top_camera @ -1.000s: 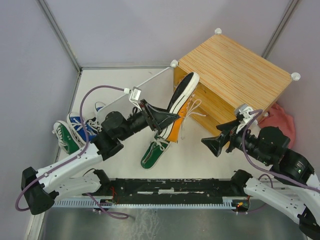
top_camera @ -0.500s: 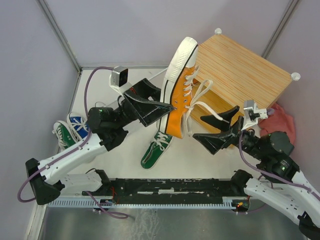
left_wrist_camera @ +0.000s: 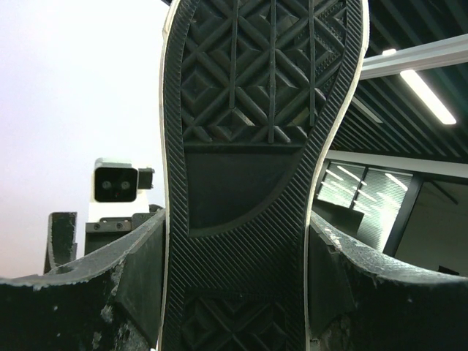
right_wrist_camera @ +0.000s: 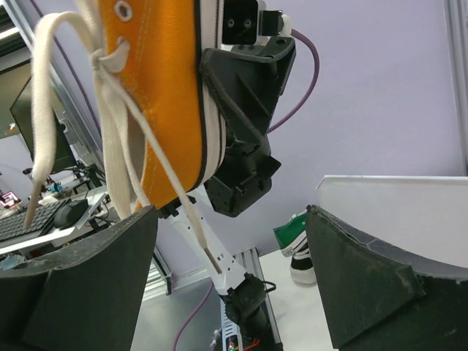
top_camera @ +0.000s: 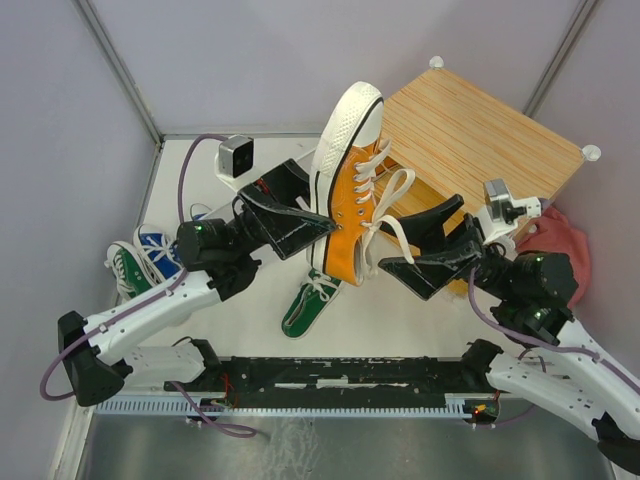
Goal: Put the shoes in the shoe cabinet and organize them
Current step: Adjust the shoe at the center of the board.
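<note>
My left gripper (top_camera: 318, 228) is shut on an orange sneaker (top_camera: 350, 185) and holds it high in the air, toe up, beside the bamboo shoe cabinet (top_camera: 480, 150). In the left wrist view its black sole (left_wrist_camera: 245, 183) fills the gap between both fingers. My right gripper (top_camera: 415, 250) is open and empty, just right of the sneaker's heel; in the right wrist view the orange sneaker (right_wrist_camera: 157, 95) and its loose white laces (right_wrist_camera: 110, 146) hang above its left finger. A green sneaker (top_camera: 310, 300) lies on the table below. Another green sneaker (top_camera: 128, 272) and a blue one (top_camera: 160, 250) lie at the left.
A pale door panel (top_camera: 285, 175) stands open left of the cabinet. A pink cloth (top_camera: 560, 240) lies right of the cabinet. Grey walls close the back and sides. The arm bases' rail (top_camera: 340, 375) runs along the near edge.
My left gripper has lifted the orange sneaker from well above the table in front of the cabinet to higher in the air, toe up. My right gripper has risen and moved left toward the sneaker's heel.
</note>
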